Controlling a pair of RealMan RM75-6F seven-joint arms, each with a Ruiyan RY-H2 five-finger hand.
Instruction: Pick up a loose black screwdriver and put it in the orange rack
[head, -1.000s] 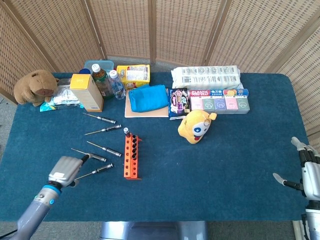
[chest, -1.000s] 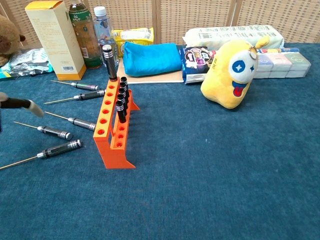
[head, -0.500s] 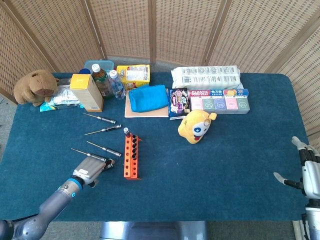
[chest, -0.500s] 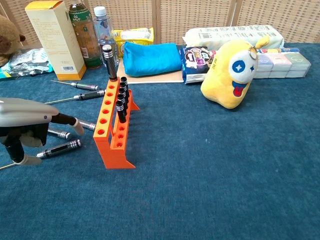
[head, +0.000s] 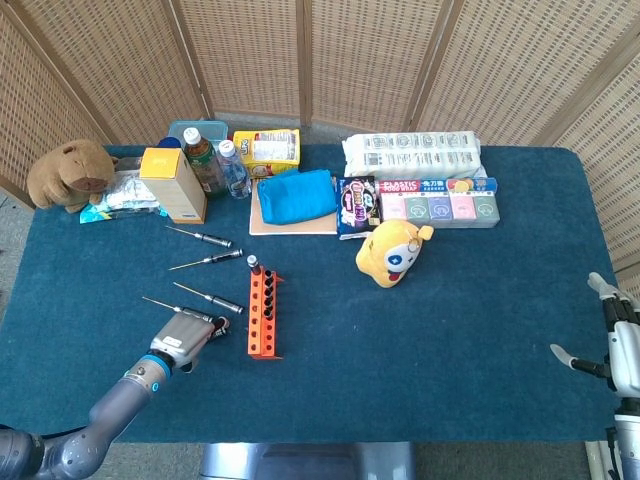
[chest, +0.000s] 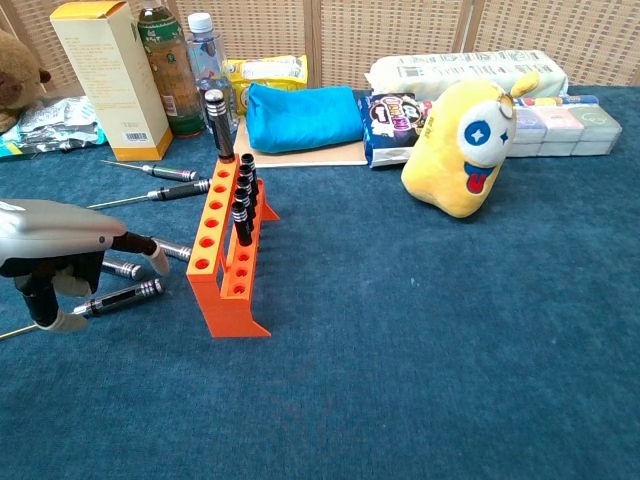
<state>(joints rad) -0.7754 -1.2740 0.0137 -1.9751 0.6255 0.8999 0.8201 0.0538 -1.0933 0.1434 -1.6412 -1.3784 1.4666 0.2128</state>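
Woven screens close off the back of the scene, and before them a blue-covered table (head: 450, 330) carries a row of clutter along its far edge, well apart from the working area. Nearer the front stands the orange rack (chest: 228, 250), its long axis running away from the robot, so the open holes in its top face present themselves to a tool lowered from above; several dark handles already stand in one of its rows. The loose black screwdrivers lie flat just to the rack's left, handles toward it, which makes the nearest screwdriver (chest: 118, 297) the natural pick. The left hand (chest: 60, 255) hovers low over that tool, one dark finger reaching forward and another curled down beside the shaft; whether the fingers (chest: 150, 255) are touching it or merely bracketing it cannot be told, though nothing appears lifted. The right hand (head: 612, 345) waits at the table's far right edge, its fingers spread and empty. From the head view the hand covers the nearest screwdriver entirely, leaving four others visible; the chest view shows that tool resting on the cloth beneath the hand, but misses the right hand altogether.
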